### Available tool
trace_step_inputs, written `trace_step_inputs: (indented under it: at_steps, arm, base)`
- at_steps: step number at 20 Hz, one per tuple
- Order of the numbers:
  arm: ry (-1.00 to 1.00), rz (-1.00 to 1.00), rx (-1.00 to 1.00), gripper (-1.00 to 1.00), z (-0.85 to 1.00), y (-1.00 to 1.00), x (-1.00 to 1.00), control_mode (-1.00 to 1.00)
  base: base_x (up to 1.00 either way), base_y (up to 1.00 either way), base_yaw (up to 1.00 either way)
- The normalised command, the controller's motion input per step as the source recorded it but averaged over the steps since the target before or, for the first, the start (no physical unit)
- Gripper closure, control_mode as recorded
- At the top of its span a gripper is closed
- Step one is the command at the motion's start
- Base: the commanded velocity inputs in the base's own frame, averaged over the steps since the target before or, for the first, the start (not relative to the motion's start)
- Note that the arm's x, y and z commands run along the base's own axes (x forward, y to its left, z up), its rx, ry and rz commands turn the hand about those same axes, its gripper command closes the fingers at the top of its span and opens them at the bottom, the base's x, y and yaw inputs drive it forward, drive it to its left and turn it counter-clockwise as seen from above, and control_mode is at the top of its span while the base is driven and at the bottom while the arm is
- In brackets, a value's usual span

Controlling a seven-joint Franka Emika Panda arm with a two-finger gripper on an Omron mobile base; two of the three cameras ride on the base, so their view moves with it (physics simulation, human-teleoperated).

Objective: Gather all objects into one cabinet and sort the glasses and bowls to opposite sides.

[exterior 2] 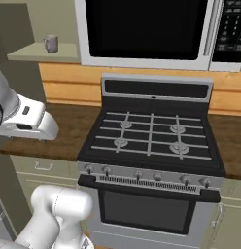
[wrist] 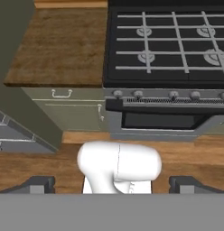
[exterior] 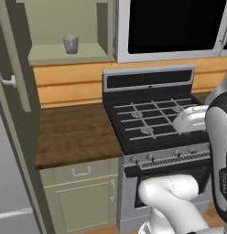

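Left base view puts the grey translucent tumbler (exterior: pixel 70 45) upright on the shelf of an open sage-green niche (exterior: pixel 65 58) above the bare wooden worktop (exterior: pixel 74 132), left of the black gas stove (exterior: pixel 152 119). My fingers (wrist: pixel 40 184) stand wide apart, empty, aimed at the floor. I judge I should lift, level the hand, then approach the tumbler squarely. Niche top is cropped; other glasses and bowls unlocated.

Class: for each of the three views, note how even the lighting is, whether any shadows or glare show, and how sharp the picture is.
Left base view: flat, even light, the grey tumbler on the niche shelf slightly soft. Right base view: no glare on the black microwave door, which reflects nothing; the tumbler is small and blurred. Hand view: the stove grates look crisp, the wooden counter evenly lit without cast shadows.
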Motion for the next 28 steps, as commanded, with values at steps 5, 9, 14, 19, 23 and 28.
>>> trace_step_inputs:
  at_steps: [5, 9, 14, 19, 23, 28]
  arm:
    - [0.0, 0.0, 0.0, -1.0, 0.0, 0.0, 0.0, 1.0]
    - [0.0, 0.0, 0.0, -1.0, 0.0, 0.0, 0.0, 1.0]
    - [0.0, 0.0, 0.0, -1.0, 0.0, 0.0, 0.0, 1.0]
    - [0.0, 0.0, 0.0, -1.0, 0.0, 0.0, 0.0, 1.0]
    - [0.0, 0.0, 0.0, -1.0, 0.0, 0.0, 0.0, 1.0]
    - [0.0, 0.0, 0.0, -1.0, 0.0, 0.0, 0.0, 1.0]
  base:
    - [0.31, 0.44, 0.08]
    - [0.46, 0.47, 0.03]
    - [0.42, 0.4, 0.0]
    - [0.24, 0.39, 0.0]
    - [0.2, 0.47, 0.0]
    - [0.34, 0.42, 0.0]
